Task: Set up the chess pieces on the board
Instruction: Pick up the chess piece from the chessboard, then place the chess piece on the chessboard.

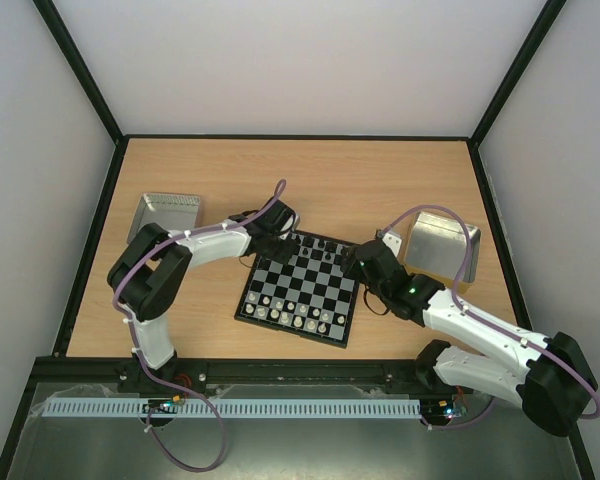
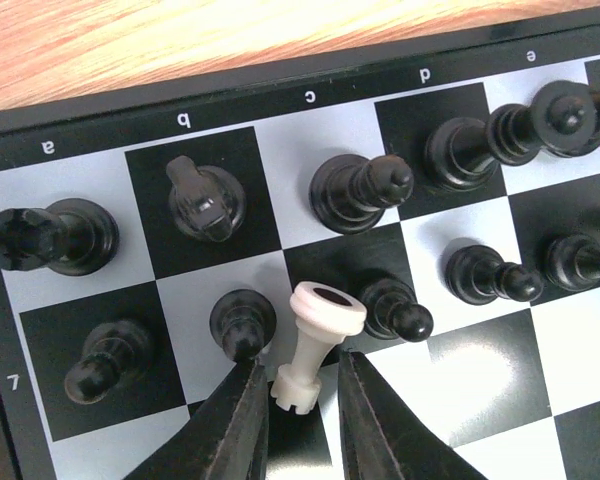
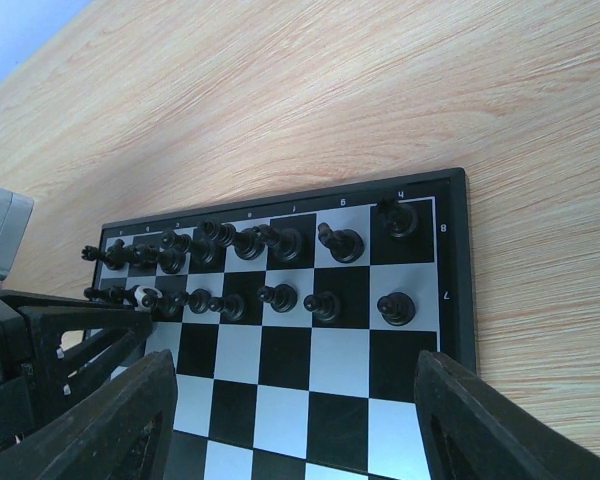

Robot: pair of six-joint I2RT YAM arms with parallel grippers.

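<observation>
As the left gripper (image 2: 298,362) narrowly flanks it, grip unclear, the white rook (image 2: 326,306) tilts, base pointing away.

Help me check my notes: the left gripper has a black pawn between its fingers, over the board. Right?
Not quite. The piece between the left gripper's fingers is a white rook, not a black pawn, as the left wrist view shows. It is indeed over the board.

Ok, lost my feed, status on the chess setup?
Left fingers flank a tipped white rook on the board, grip unclear. Right fingers open, empty. Black pawns crowd close either side.
</observation>
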